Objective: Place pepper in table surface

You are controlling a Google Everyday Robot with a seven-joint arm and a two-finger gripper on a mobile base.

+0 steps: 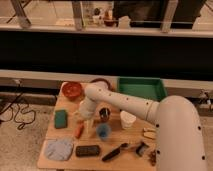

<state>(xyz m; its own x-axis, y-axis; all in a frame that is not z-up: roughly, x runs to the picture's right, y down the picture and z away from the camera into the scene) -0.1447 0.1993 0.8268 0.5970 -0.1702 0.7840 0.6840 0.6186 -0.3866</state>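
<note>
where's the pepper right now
In the camera view the pepper lies toward the left of the table surface, between the green sponge and the blue cup, just below the gripper.

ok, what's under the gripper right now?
The gripper hangs over the table surface near its left-middle. The pepper lies just below it. The pepper is touching the wood.

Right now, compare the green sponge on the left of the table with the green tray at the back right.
The green sponge is small, flat and solid; the green tray is far larger, with raised walls and a hollow inside. The sponge lies near the table surface's left edge, beside the pepper and the end effector; the tray sits at the back right corner. Both are green and rectangular.
</note>
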